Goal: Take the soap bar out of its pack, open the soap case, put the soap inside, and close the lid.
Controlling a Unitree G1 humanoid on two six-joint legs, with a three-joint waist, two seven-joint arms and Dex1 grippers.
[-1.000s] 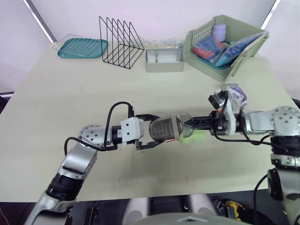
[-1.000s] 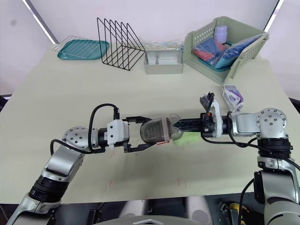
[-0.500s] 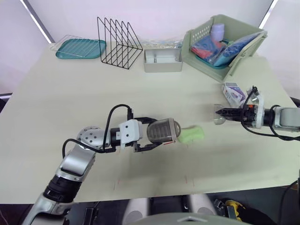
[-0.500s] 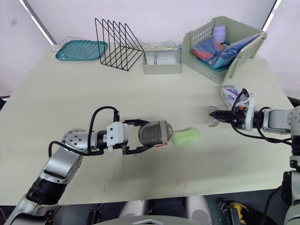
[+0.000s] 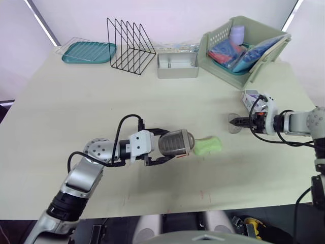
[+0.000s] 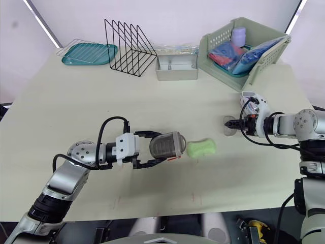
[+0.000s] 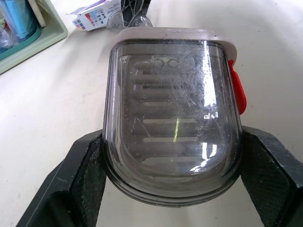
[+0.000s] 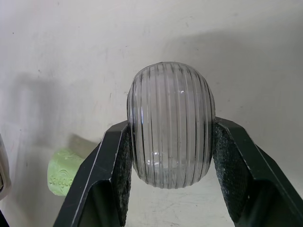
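My left gripper (image 5: 170, 145) is shut on the smoky clear soap case base (image 5: 176, 143), which has a red latch and lies on its side with its mouth toward the right. The green soap bar (image 5: 207, 146) rests on the table just beyond that mouth, touching or nearly touching the case. Farther right, my right gripper (image 5: 233, 122) is shut on the clear ribbed lid (image 8: 171, 137), held low over the table. The white and purple soap pack (image 5: 251, 96) lies behind the right wrist. In the left wrist view both fingers (image 7: 83, 179) clamp the case (image 7: 173, 127).
Along the far edge stand a teal tray (image 5: 89, 51), a black wire rack (image 5: 130, 46), a grey metal box (image 5: 177, 66) and a green basket (image 5: 218, 38) holding packets and a bottle. Bare tabletop (image 5: 76, 107) spreads across the left and middle.
My right gripper pulled the clear lid off the case and carried it to the right. The green soap now lies uncovered beside the case. The left gripper hardly moved.
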